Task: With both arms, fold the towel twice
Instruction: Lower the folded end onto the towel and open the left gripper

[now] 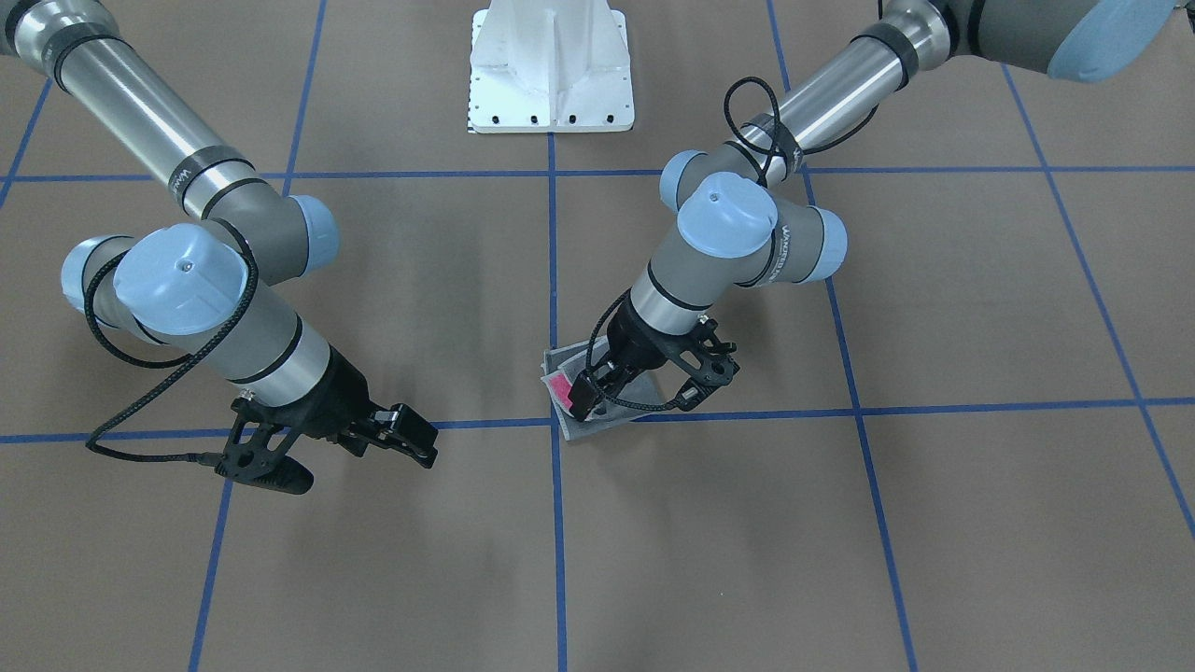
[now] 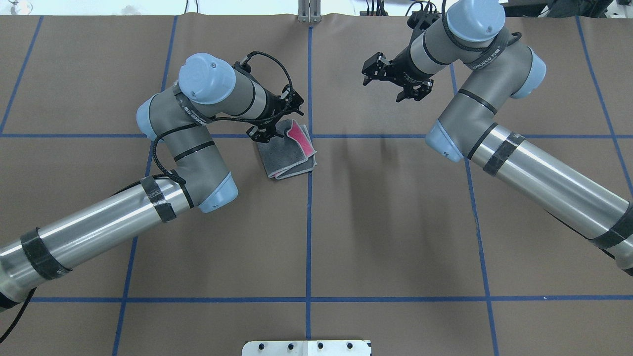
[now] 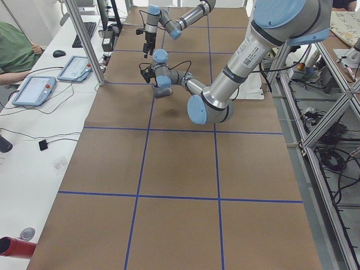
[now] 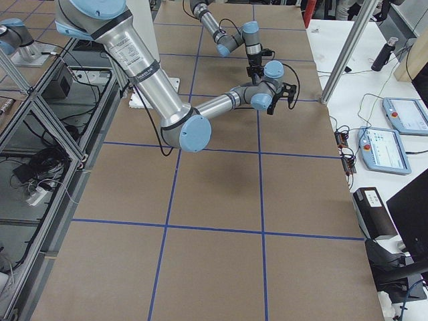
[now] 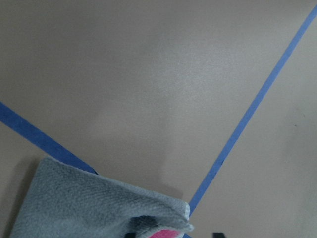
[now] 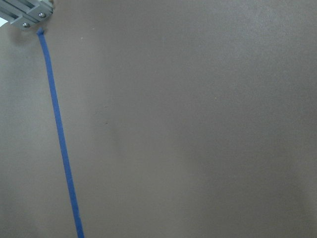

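Nearest the front-facing camera, the right gripper (image 1: pixel 428 448) is seen held above the table (image 1: pixel 709 560), its fingers parted and nothing between them. It is placed well to the right of the towel (image 2: pixel 287 159). The towel is found folded, grey face up, lying on the table just left of the centre blue tape line (image 2: pixel 309 222), on the far side from the white base (image 1: pixel 551 65). A pink strip is shown turned up along its right edge. The left gripper (image 1: pixel 590 398) is set at the towel's far edge, close to the pink strip. Its fingers are not closed on the cloth.
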Tool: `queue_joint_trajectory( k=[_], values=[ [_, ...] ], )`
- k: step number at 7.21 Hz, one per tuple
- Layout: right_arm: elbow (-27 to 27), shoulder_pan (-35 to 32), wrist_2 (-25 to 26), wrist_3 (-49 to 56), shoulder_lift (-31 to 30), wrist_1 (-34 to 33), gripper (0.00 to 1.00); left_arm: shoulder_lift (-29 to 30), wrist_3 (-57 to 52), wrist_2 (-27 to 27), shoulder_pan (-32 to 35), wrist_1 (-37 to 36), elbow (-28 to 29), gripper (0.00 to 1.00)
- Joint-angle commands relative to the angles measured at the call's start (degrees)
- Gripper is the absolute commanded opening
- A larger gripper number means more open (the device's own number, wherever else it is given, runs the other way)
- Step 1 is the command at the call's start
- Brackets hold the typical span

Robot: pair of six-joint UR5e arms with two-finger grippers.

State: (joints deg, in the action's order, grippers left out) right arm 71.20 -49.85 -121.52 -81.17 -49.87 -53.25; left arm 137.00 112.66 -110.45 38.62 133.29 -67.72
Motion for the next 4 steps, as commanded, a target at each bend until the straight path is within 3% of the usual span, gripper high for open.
queue_joint_trajectory(
  k=[1,4],
  values=[
    [0.1,-0.4,0.0,0.6,0.0,0.0,1.0,0.3,-0.2,0.0,-0.1,0.1,1.8,1.0],
    [0.1,-1.0,-0.1,1.4,0.0,-0.1,1.0,4.9,-0.3,0.1,-0.1,1.7,8.1,1.0]
  ],
)
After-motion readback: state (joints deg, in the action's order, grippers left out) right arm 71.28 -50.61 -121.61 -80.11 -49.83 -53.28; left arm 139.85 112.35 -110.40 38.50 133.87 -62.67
